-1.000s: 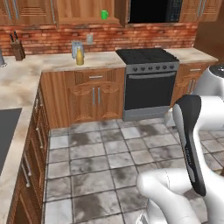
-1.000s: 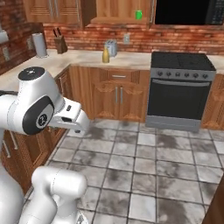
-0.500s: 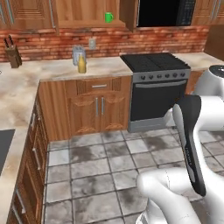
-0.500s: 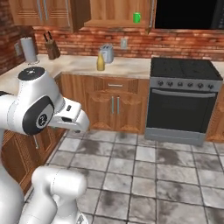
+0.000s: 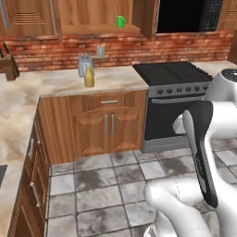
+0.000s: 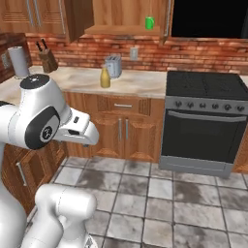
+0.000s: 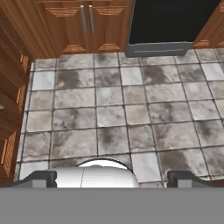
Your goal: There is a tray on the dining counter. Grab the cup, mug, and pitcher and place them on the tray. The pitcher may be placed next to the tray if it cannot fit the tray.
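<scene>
Brick-backed kitchen desk (image 5: pixel 55 85) bearing rigid, likely slick pitcher (image 5: pixel 89 77), best taken at narrow neck; gripper (image 7: pixel 113 178) wide, empty.

A floor (image 5: pixel 106 185) of grey mottled tiles is seen, bordered by wooden cabinets (image 5: pixel 97 127) with paired doors and a drawer above them. A beige marbled surface (image 5: pixel 55 83) is carried on these cabinets and turns a corner at the left. A red brick wall (image 6: pixel 193 58) is set behind it, with wooden upper cabinets (image 6: pixel 43 17) above. A black stove (image 6: pixel 203 121) with a dark oven door is fitted beside the cabinets. A knife block (image 6: pixel 47 59), a paper roll (image 6: pixel 18 62) and a grey toaster (image 6: pixel 113 66) are placed on the surface.
</scene>
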